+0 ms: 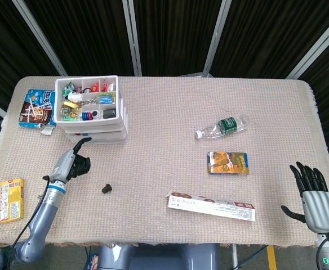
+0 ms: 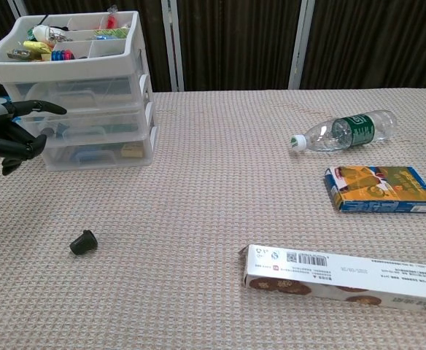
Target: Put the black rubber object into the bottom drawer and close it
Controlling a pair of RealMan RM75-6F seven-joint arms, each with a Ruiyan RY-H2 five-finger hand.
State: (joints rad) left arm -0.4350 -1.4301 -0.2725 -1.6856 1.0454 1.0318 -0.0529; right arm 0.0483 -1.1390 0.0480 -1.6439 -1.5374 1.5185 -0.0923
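Head view looks steeply down; chest view low, across same table (image 1: 164, 112).

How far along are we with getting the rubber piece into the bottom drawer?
Nothing looks done. The black rubber object lies loose on the table cloth, and the bottom drawer of the drawer unit looks closed. In hand: nothing; the left hand hangs empty beside the unit, the right hand is open, far off. Left: open drawer, pick up, drop in, close.

No legible text — only a barcode on the long box (image 2: 344, 271).
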